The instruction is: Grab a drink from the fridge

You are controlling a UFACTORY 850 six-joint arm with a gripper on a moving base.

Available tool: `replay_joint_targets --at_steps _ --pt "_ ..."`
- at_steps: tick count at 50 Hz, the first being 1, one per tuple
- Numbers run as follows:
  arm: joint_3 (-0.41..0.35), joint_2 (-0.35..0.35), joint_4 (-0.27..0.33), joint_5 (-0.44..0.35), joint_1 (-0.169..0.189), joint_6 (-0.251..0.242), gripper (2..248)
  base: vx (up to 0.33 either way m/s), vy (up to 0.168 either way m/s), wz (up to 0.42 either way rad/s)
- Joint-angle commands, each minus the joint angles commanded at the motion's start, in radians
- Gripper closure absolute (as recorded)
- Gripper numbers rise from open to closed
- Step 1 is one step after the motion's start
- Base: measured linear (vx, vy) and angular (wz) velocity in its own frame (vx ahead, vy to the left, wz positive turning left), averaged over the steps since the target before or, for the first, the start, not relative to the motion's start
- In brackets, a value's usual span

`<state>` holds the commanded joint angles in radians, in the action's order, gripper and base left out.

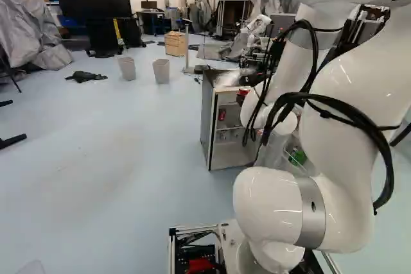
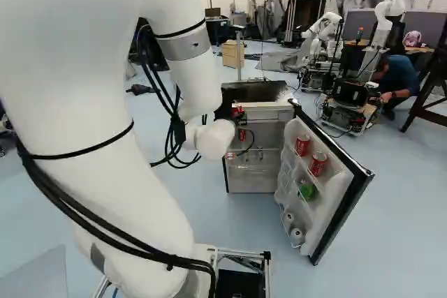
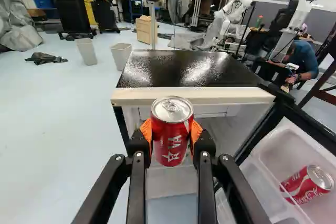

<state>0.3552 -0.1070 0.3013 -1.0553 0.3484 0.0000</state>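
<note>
My gripper [image 2: 226, 111] is in front of the upper part of the small fridge [image 2: 260, 91] in the right base view. In the wrist view, the gripper [image 3: 172, 136] is shut on an upright red drink can [image 3: 171, 148], an orange pad on each side. The can's silver top is uncovered. Behind it are the fridge's black top [image 3: 189, 69] and pale front edge. The fridge door [image 2: 342, 197] stands open, with red cans [image 2: 318, 164], a green item [image 2: 306, 190] and pale cans [image 2: 296, 236] on its shelves. Another red can [image 1: 222, 114] is inside the fridge.
Two grey bins [image 1: 161, 70] and a wooden drawer unit [image 1: 174, 43] stand beyond the fridge. Another robot [image 2: 325, 31] is farther back, with a cart [image 2: 347, 111] near it. A dark cloth [image 1: 86, 76] lies on the floor at the left of the left base view.
</note>
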Motion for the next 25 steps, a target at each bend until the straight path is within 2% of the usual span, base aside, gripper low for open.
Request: replay_joint_targets --at_steps 25 --pt "0.041 0.027 0.000 0.041 -0.011 0.000 158 0.000 0.000 0.000"
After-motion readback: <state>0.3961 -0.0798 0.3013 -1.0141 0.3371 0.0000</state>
